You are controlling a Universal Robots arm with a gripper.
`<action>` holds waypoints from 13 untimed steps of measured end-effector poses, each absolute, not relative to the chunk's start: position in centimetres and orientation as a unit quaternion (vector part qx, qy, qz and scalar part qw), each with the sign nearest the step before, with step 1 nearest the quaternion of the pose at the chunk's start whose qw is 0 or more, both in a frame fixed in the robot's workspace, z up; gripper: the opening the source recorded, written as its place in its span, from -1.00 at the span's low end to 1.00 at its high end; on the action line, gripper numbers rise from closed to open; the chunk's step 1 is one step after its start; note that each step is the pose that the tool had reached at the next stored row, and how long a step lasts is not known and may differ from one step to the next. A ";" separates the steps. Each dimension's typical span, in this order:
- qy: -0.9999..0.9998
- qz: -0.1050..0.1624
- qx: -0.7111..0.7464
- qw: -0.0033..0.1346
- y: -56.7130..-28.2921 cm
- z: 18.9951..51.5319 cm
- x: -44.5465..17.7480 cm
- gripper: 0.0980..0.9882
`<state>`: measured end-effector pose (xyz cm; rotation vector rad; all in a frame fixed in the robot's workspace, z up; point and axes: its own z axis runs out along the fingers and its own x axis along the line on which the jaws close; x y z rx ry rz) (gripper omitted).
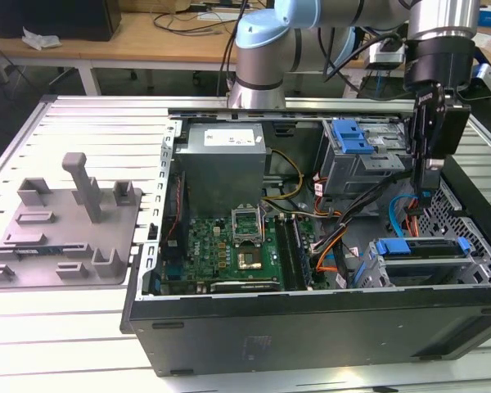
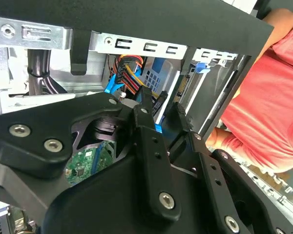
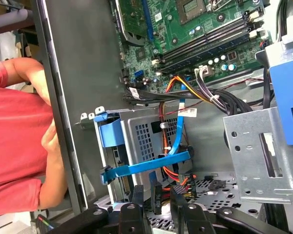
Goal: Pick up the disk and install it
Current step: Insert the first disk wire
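The disk lies flat in the metal drive cage at the near corner of the open computer case, on the exterior view's right; its blue carrier frame runs along the cage's edge. My gripper hangs tilted above the case floor, just behind that cage and apart from the disk. In both wrist views its two black fingers stand apart with nothing clamped between them; a black cable plug and coloured wires lie behind the gap. My gripper points down into the case.
A grey power supply box and the green motherboard occupy the case's left half. A second cage with a blue latch stands behind the gripper. Orange and blue cables cross the floor. A grey fixture plate lies outside. A person in red stands by the case.
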<state>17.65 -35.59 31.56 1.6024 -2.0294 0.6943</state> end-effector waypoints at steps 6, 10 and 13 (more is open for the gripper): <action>-0.737 0.254 0.582 0.232 -35.6 31.5 17.7 -0.85; -0.737 0.254 0.582 0.232 -35.6 31.5 17.7 -0.85; -0.738 0.253 0.582 0.230 -35.9 31.9 17.7 -0.85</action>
